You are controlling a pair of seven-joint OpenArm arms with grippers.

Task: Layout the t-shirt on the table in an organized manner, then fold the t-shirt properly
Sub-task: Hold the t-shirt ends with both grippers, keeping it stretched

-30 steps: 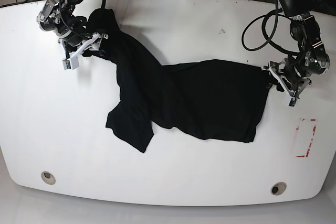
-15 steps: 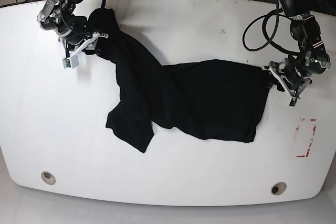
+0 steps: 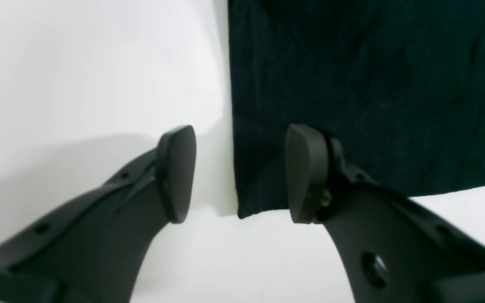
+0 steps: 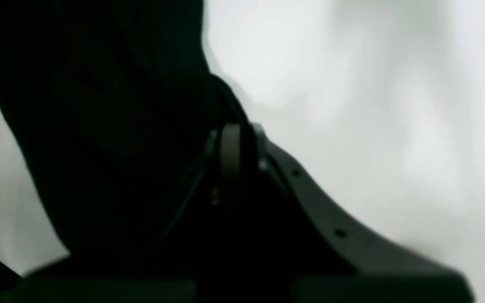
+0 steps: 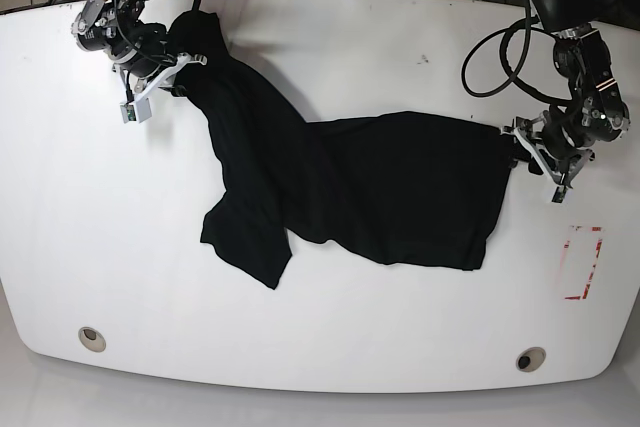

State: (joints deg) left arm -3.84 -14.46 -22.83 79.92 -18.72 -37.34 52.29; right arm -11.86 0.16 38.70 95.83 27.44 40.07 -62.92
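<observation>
The black t-shirt [image 5: 400, 187] lies plain side up and rumpled across the middle of the white table [image 5: 350, 37], with a long part stretched toward the far left corner. My right gripper [image 5: 172, 75] is shut on that far end; in the right wrist view the closed fingertips show against the dark cloth [image 4: 99, 126]. My left gripper [image 5: 515, 150] sits at the shirt's right edge. In the left wrist view it [image 3: 240, 172] is open, and the shirt's corner [image 3: 259, 198] lies flat between its fingers [image 3: 177, 172].
A red-and-white tape rectangle [image 5: 583, 262] is at the right, near the table's edge. Two grommet holes [image 5: 91, 338] [image 5: 530, 359] sit near the front edge. Black cables [image 5: 495, 57] loop over the table by the left arm.
My right gripper has moved a little back toward the far left corner, drawing the shirt's upper end with it. The left arm has stayed still.
</observation>
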